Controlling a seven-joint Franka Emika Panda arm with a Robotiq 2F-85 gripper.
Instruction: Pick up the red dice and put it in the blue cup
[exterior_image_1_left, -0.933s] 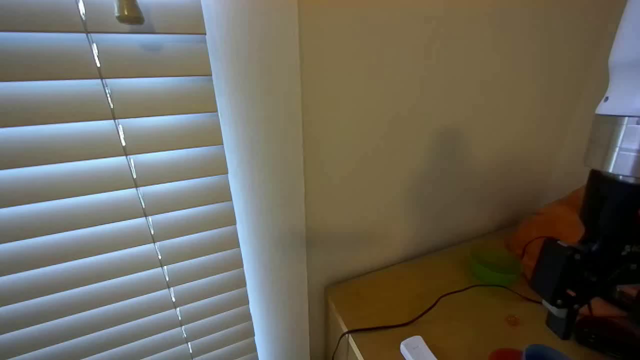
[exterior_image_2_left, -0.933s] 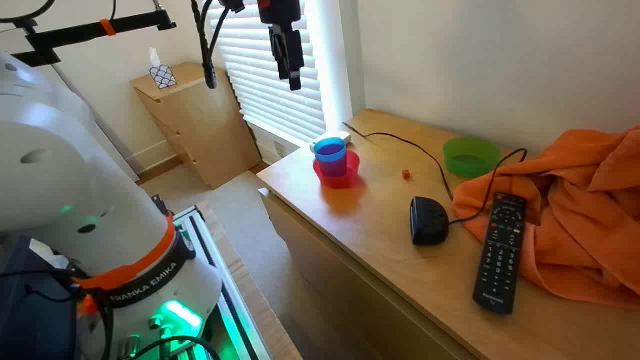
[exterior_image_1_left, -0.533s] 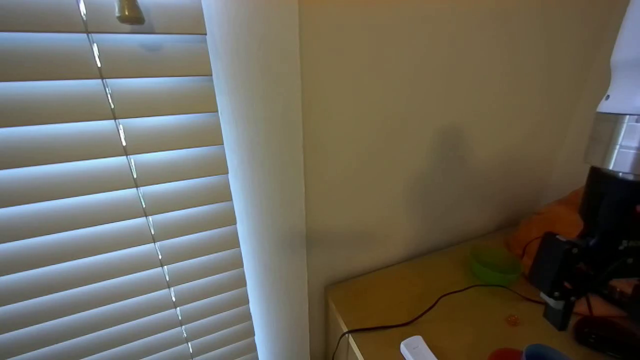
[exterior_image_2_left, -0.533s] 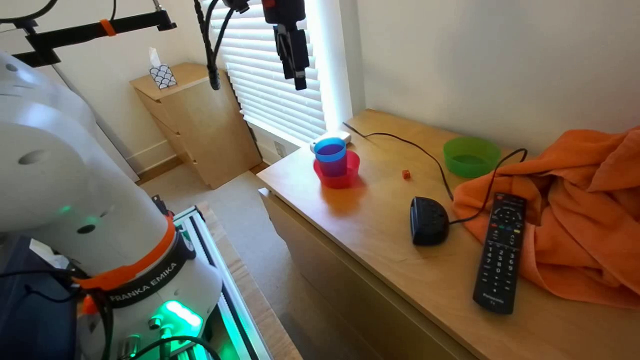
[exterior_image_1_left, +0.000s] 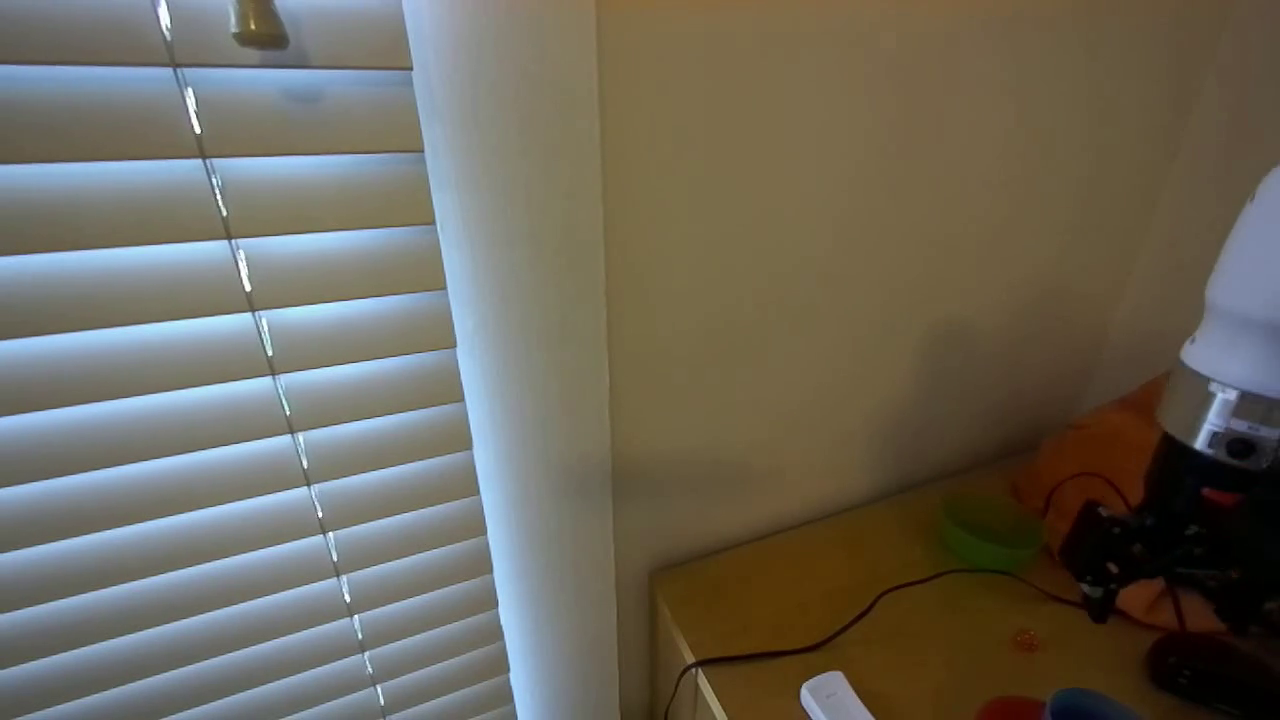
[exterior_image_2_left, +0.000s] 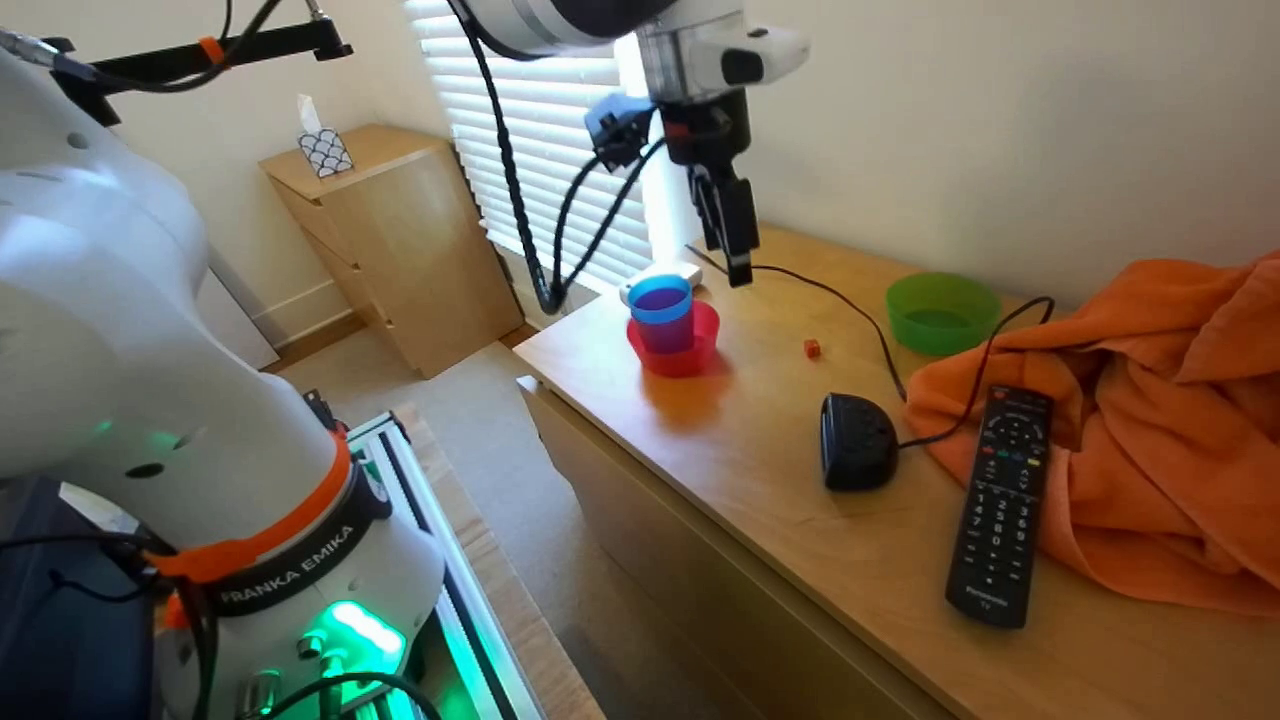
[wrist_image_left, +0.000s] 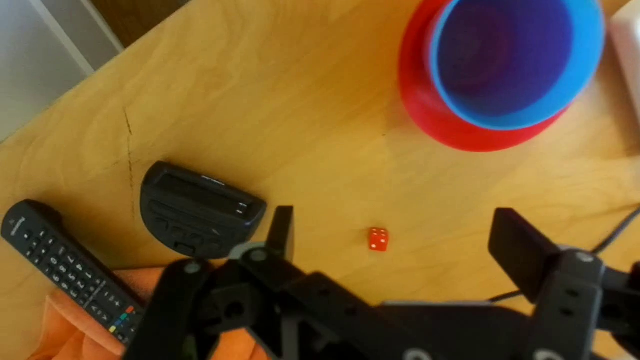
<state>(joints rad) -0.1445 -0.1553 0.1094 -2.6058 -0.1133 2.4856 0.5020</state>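
Pale blinds and a dim wall back the wooden tabletop. In an exterior view the lower edge crops the blue cup and the red bowl to little more than their tops, while the white arm runs out at the right and its dark end sinks into shadow. The wrist view slices off part of the cup at the top and leaves only some of a white object at the right. Low in that view the tool hides part of an orange cloth. Its two fingers stand wide apart — and well below them, seen through the gap, the red dice lies on the tabletop, its dots too small to count for certain.

The cup stands upright in the bowl, whose wall rings its lower part. Near the dice on one side lies a black gadget; on the wall side passes a thin cord. That cord goes out of sight at the cloth — I cannot tell whether it is the same one that leaves the gadget. A green bowl stands beside the cloth, and a remote rests partly on the cloth's edge.
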